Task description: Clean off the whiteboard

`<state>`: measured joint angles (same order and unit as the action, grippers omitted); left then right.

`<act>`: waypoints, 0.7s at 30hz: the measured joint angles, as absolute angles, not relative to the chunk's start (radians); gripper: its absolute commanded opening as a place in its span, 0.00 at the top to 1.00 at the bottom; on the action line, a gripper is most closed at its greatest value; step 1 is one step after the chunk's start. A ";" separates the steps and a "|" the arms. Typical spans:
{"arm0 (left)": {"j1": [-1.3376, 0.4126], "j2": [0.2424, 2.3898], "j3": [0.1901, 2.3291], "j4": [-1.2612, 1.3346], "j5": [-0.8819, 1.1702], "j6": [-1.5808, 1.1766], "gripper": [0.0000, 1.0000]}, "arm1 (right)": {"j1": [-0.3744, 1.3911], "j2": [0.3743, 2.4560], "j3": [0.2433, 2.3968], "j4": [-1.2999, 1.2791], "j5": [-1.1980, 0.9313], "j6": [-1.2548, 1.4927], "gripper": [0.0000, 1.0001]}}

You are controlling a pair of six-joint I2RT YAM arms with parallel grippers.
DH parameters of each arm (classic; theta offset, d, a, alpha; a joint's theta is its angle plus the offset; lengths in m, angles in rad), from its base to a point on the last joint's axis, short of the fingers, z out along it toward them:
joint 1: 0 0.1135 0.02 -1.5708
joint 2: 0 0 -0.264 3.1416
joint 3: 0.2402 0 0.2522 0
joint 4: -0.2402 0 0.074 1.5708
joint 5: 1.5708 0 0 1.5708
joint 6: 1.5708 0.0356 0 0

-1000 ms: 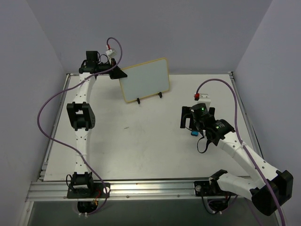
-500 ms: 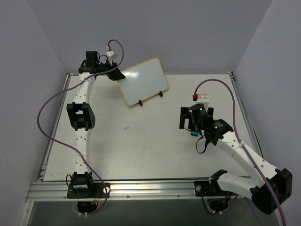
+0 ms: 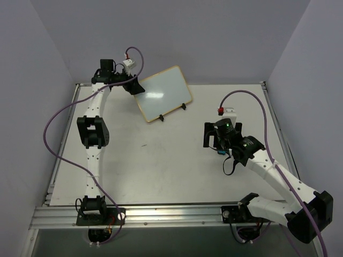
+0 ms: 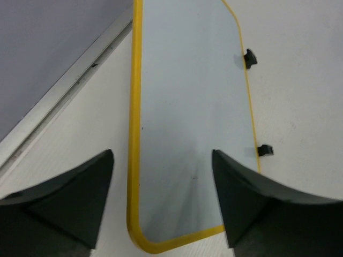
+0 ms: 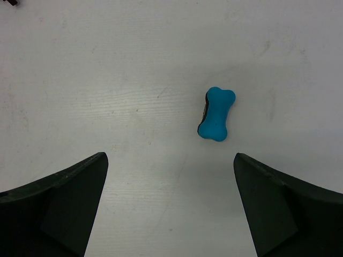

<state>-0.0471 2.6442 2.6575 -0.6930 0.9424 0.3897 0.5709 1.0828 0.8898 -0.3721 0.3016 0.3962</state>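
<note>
The whiteboard stands tilted on black easel feet at the back of the table, its white face blank inside a yellow frame. My left gripper is at its left corner. In the left wrist view the whiteboard runs away from my open left gripper, whose jaws straddle the near corner without touching it. My right gripper hangs open over a small blue bone-shaped eraser. In the right wrist view the eraser lies on the table ahead of the wide-open right gripper.
Two black easel clips hold the board's lower edge. A white block with a red plug sits behind the right arm. Purple cables loop over both arms. Metal rails border the table, and walls close in on three sides.
My left gripper has opened and let go of the board's corner. The board swung to a steeper tilt beforehand. The right arm crept slightly left.
</note>
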 measured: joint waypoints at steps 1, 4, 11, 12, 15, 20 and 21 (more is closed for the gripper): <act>-0.047 2.642 2.655 -0.696 0.937 0.390 0.06 | 0.571 1.083 0.890 -0.372 0.302 0.396 0.00; -0.047 2.628 2.649 -0.698 0.923 0.387 0.06 | 0.572 1.083 0.890 -0.372 0.302 0.397 0.00; -0.041 2.541 2.595 -0.700 0.906 0.383 0.06 | 0.578 1.083 0.890 -0.372 0.303 0.397 0.00; -0.041 2.523 2.589 -0.700 0.895 0.376 0.06 | 0.578 1.083 0.890 -0.372 0.303 0.397 0.00; -0.038 2.455 2.561 -0.698 0.856 0.342 0.06 | 0.578 1.083 0.890 -0.372 0.310 0.398 0.00; -0.036 2.207 2.350 -0.636 0.682 0.180 0.06 | 0.578 1.075 0.890 -0.378 0.344 0.404 0.00; -0.036 2.152 2.303 -0.622 0.633 0.132 0.06 | 0.578 1.066 0.890 -0.382 0.355 0.408 0.00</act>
<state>-0.0364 2.1517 2.3028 -0.6216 0.6334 0.1318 0.5777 1.0657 0.8898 -0.3817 0.3546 0.4084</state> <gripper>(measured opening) 0.940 0.996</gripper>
